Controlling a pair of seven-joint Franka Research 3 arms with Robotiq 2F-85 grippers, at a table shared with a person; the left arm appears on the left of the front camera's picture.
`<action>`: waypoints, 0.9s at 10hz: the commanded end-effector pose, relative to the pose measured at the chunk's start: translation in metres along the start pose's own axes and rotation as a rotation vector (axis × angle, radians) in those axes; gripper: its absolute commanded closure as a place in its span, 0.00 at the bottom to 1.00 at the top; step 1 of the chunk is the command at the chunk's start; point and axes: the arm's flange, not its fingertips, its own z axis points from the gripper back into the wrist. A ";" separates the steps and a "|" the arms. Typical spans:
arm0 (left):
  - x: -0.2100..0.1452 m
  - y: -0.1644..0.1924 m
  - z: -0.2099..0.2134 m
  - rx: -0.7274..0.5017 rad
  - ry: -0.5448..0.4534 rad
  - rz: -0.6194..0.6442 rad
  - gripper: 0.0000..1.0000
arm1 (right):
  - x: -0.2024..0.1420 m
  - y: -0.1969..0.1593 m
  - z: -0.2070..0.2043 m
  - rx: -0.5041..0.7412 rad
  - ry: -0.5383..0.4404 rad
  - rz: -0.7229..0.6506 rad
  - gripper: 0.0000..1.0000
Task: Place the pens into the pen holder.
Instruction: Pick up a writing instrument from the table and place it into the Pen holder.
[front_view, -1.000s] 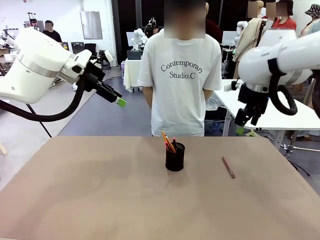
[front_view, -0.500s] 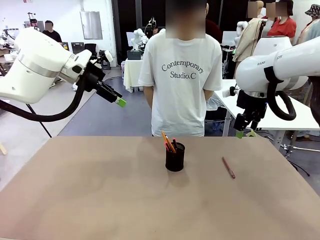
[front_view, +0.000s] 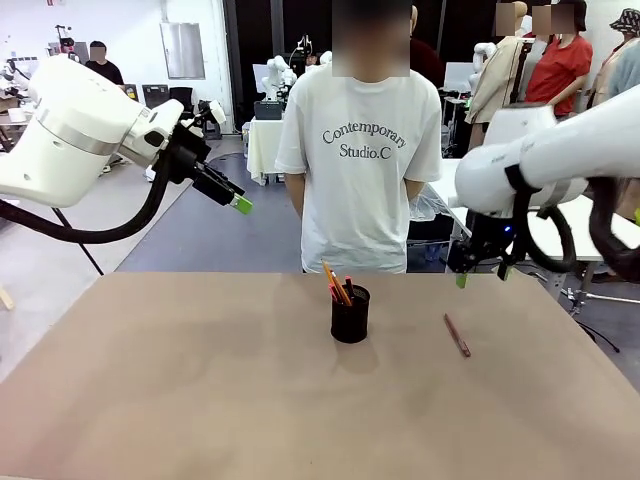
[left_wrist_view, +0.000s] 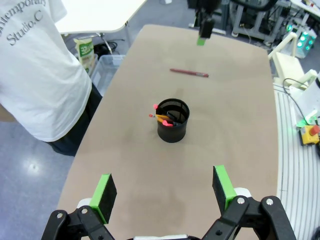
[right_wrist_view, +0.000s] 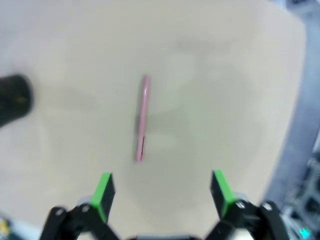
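The black mesh pen holder stands mid-table with an orange-yellow pen and a black, red-ended pen leaning in it; from the left wrist it is the pen holder. A reddish-brown pen lies flat on the table to its right, also the pen and, blurred, the pen. My right gripper hangs open above the table, behind that loose pen, which lies ahead of its fingers. My left gripper is open, raised high at the left.
A person in a white T-shirt stands at the table's far edge, hands behind the back. The brown table is bare apart from holder and pen. White tables and other people are in the background.
My right arm has come down and to the left, toward the table beside the loose pen. The left arm, the holder and the pens have stayed put.
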 end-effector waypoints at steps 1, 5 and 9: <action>0.000 0.001 0.003 0.000 -0.002 0.004 0.00 | 0.015 0.024 -0.024 -0.111 0.025 -0.176 0.00; 0.000 0.001 0.003 0.000 -0.002 0.004 0.00 | 0.014 0.034 -0.079 -0.097 0.032 -0.288 0.00; 0.000 0.001 0.003 0.000 -0.002 0.004 0.00 | 0.009 0.033 -0.076 -0.090 0.055 -0.260 0.00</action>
